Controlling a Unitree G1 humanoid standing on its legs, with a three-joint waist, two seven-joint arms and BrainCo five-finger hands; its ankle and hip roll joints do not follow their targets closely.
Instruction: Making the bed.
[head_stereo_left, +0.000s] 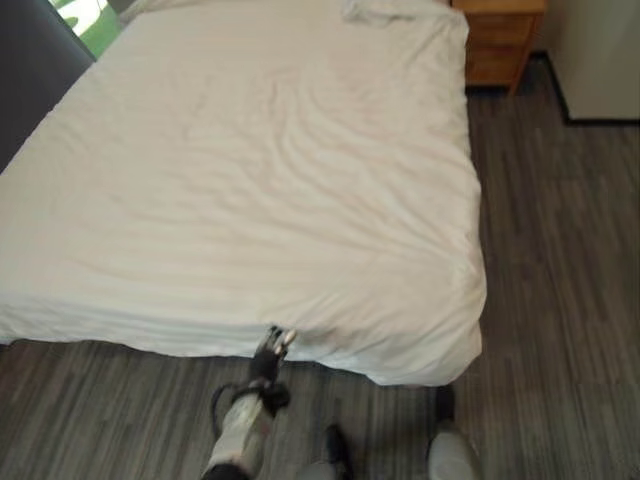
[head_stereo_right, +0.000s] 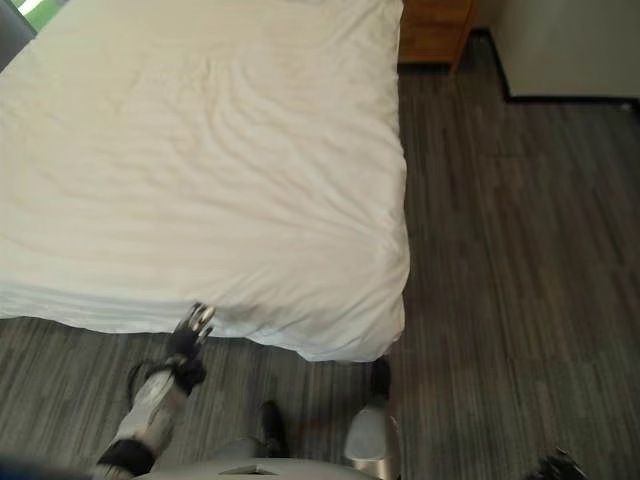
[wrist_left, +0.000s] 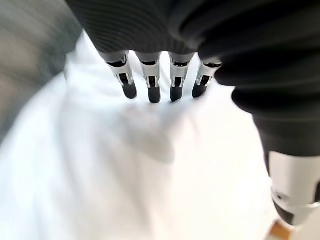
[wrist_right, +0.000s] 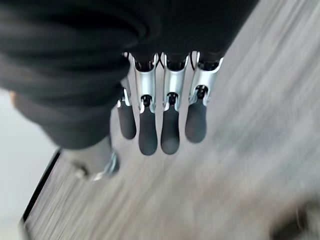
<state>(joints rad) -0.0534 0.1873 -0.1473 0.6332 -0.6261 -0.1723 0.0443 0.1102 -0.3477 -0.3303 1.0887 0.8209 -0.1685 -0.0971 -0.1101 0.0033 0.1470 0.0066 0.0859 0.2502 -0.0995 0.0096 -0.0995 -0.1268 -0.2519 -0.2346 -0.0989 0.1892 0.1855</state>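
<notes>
A white duvet (head_stereo_left: 260, 170) covers the bed, lying mostly smooth with soft creases, and hangs over the foot edge (head_stereo_left: 200, 335) nearest me. My left hand (head_stereo_left: 272, 345) reaches up to that hanging edge near the middle. In its wrist view the fingers (wrist_left: 152, 85) stretch straight over the white cloth (wrist_left: 125, 165), with the thumb (wrist_left: 295, 195) held apart and nothing pinched. My right hand (wrist_right: 160, 125) hangs low over the wood-pattern floor with straight fingers and nothing in it. Its dark tip shows at the lower right corner (head_stereo_right: 560, 466).
A wooden nightstand (head_stereo_left: 497, 40) stands by the bed's far right corner, with a pale wall (head_stereo_left: 600, 60) beyond it. A rumpled fold of cloth lies at the head. A dark panel (head_stereo_left: 30, 70) runs along the bed's left side. Grey plank floor (head_stereo_left: 560, 260) lies to the right.
</notes>
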